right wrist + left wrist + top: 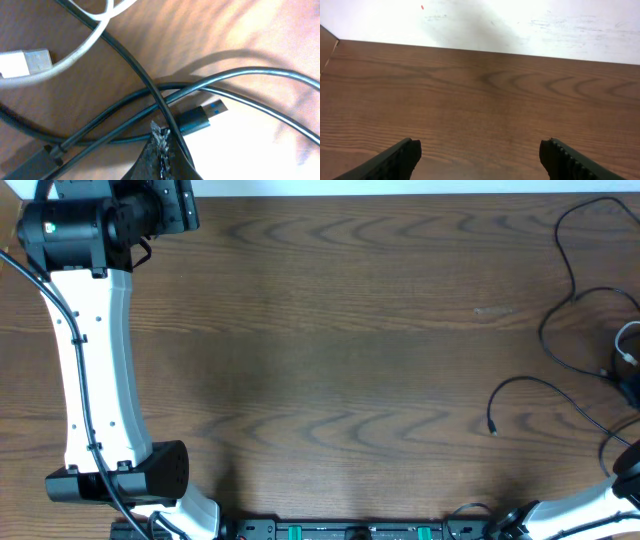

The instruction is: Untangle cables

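Cables point(135, 70) crowd right table point(350, 330) edge; left fingers point(402, 157) wide, right fingers point(162, 155) closed among them.

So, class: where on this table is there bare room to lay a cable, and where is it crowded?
The table is bare between the left arm and the black cables. Crowded: the right edge, where they cross the white cable.

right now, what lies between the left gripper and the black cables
Nothing but bare table between left gripper and black cables, shown in the overhead view.
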